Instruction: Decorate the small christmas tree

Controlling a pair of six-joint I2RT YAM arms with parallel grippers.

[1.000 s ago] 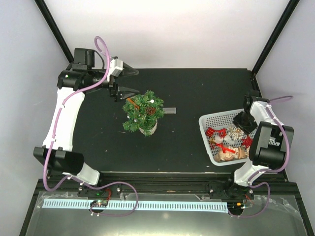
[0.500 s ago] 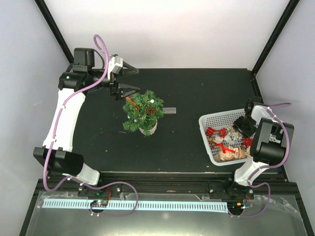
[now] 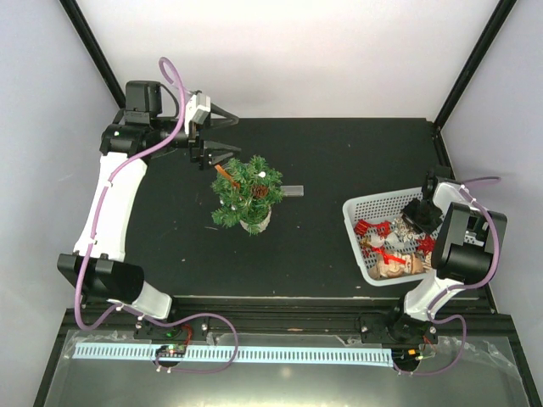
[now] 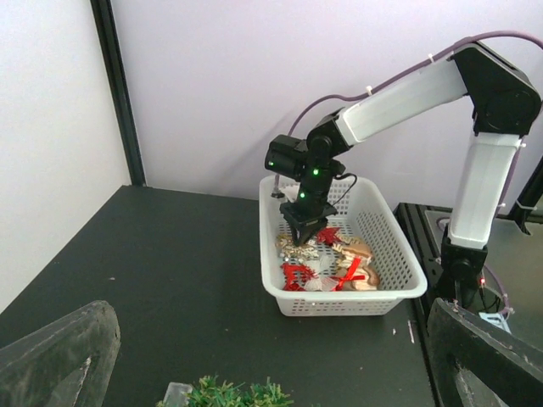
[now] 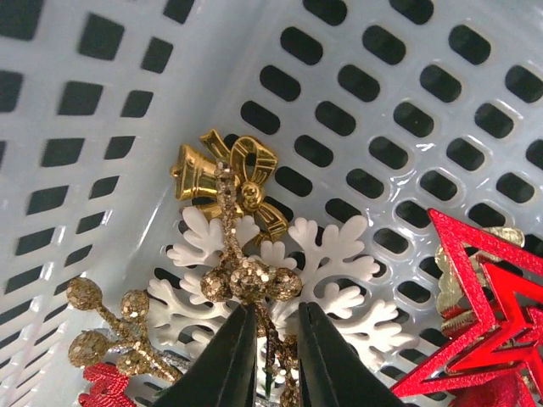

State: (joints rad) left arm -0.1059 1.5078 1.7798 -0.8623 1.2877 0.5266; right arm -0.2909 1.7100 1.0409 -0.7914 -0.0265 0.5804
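Note:
The small christmas tree (image 3: pixel 246 193) stands in its white pot (image 3: pixel 255 224) left of the table's middle, with a few ornaments on its branches; its top (image 4: pixel 229 394) shows at the bottom of the left wrist view. My left gripper (image 3: pixel 237 137) hovers wide open just behind and left of the tree, holding nothing. My right gripper (image 3: pixel 413 217) reaches down into the white basket (image 3: pixel 356 208). Its jaws (image 5: pixel 276 326) have closed to a narrow gap around the stem of a gold glitter berry sprig (image 5: pixel 250 280), which lies on a white snowflake (image 5: pixel 339 254).
The basket (image 4: pixel 271 254) holds several ornaments: a gold bell with bow (image 5: pixel 221 165), a red star (image 5: pixel 484 314), red and tan pieces (image 3: pixel 394 254). A small clear block (image 3: pixel 293 191) lies right of the tree. Black frame posts stand at the back corners.
My right gripper dropped lower into the basket and its jaws narrowed onto the gold sprig. The left gripper drew slightly back from the tree, still open.

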